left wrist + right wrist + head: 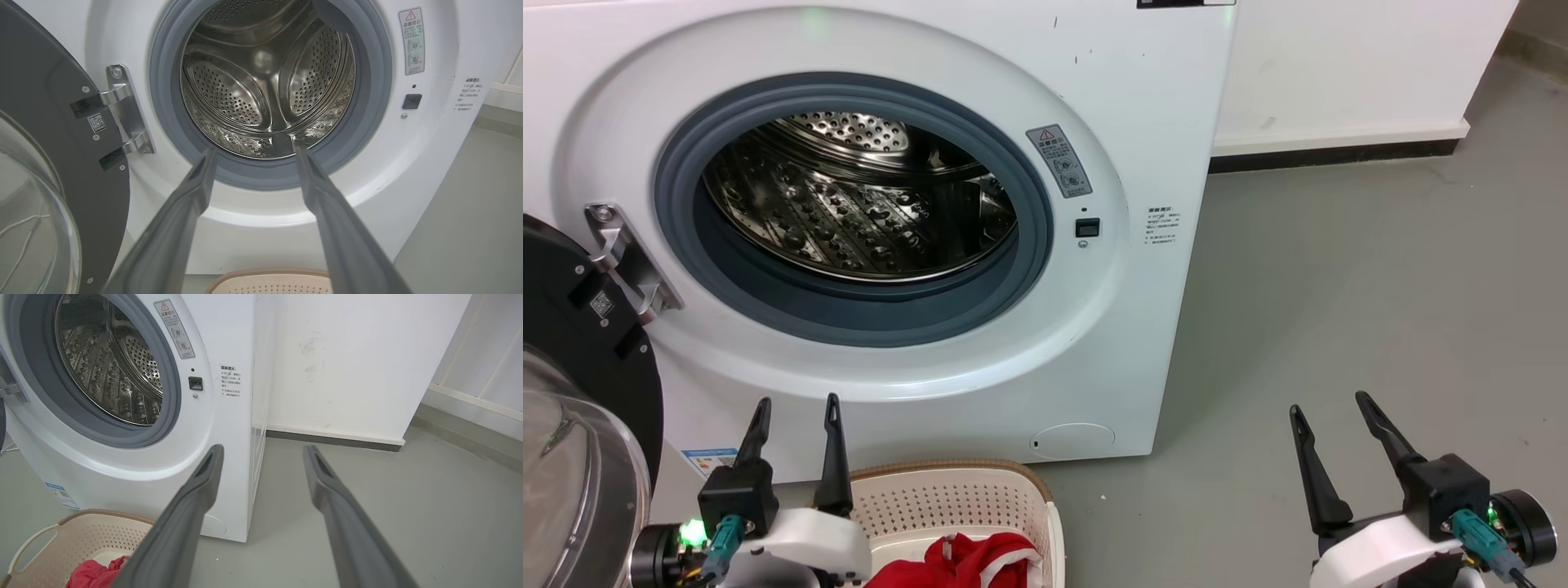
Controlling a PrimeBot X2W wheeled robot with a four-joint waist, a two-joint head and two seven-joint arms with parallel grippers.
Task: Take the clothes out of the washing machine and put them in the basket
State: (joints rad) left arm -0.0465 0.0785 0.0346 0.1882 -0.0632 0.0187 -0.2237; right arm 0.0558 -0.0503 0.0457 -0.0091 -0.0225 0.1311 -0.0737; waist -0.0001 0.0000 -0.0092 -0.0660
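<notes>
On the grey floor (1339, 269), just before the washing machine (1094, 343), stands the basket (947, 469), with the clothes (968, 559) bunched inside it, red with white trim. The machine's door (588, 343) is swung wide at the left. The left gripper (798, 400) hovers by the basket's left edge, fingers spread and empty. The right gripper (1329, 403), likewise spread and empty, hangs over floor right of the machine.

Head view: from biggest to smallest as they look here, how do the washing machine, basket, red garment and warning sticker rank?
1. washing machine, by far
2. basket, cut off by the bottom edge
3. red garment, also cut off
4. warning sticker, smallest
</notes>
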